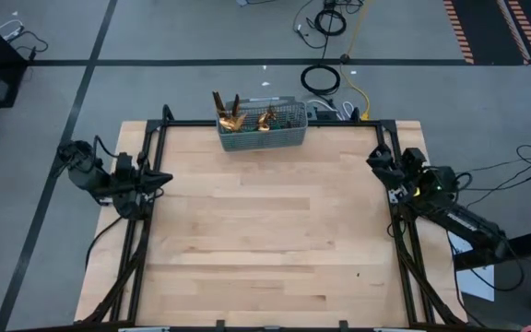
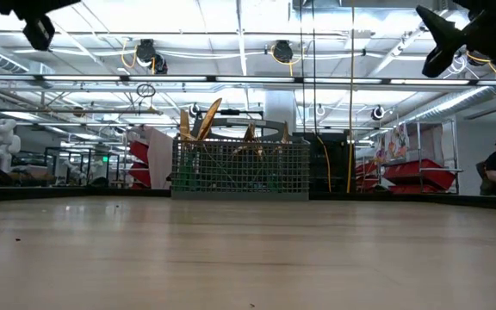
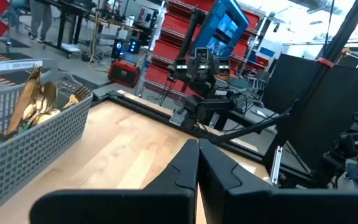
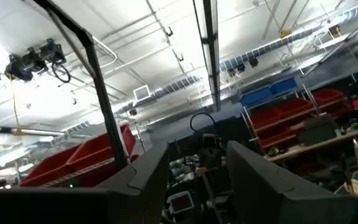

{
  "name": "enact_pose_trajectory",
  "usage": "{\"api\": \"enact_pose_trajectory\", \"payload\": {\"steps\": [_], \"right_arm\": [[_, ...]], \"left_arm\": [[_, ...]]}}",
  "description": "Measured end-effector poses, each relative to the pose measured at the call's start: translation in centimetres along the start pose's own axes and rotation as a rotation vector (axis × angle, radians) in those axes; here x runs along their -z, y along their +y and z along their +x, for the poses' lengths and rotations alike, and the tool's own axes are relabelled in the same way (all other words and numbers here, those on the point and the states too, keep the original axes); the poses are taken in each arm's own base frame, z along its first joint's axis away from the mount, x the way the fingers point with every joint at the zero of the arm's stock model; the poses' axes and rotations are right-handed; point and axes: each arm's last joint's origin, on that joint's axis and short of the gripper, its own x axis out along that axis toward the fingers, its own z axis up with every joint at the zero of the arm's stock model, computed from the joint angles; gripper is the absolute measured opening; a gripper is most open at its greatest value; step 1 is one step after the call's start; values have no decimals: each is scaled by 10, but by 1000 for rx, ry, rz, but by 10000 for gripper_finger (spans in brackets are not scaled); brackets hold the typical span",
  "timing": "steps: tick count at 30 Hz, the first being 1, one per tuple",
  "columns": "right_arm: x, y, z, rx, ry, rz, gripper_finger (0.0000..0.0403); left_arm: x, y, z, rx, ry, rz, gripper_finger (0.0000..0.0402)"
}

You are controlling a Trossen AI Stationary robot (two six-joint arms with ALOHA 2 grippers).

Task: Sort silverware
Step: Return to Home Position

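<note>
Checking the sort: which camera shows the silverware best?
High view: looks down into the basket, silverware in two clusters. Low view: side-on through mesh. Left wrist: close but cropped. Right wrist: only a little, cropped at the edge.

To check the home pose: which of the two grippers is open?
The right gripper, at the right edge of the table: its wrist view shows a gap between its fingers. The left gripper, at the left edge, has fingers pressed together.
</note>
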Motion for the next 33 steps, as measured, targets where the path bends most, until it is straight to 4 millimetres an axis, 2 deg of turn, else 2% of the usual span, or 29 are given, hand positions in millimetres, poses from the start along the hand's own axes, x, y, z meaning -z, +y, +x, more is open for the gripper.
{"api": "enact_pose_trajectory", "payload": {"steps": [6,13,18,25,33], "right_arm": [[15,-3,1,21,56,-4,153],[51,-14,1,273,265,62,153],[58,-5,6,247,293,-8,153],[70,-1,7,255,378,5,153],[66,2,9,243,334,-57,153]], "left_arm": [[16,11,-4,-5,8,4,9],[34,14,0,-69,39,62,9],[42,19,0,-129,81,41,8],[51,23,2,-290,8,12,8],[65,21,8,-299,19,27,8]]}}
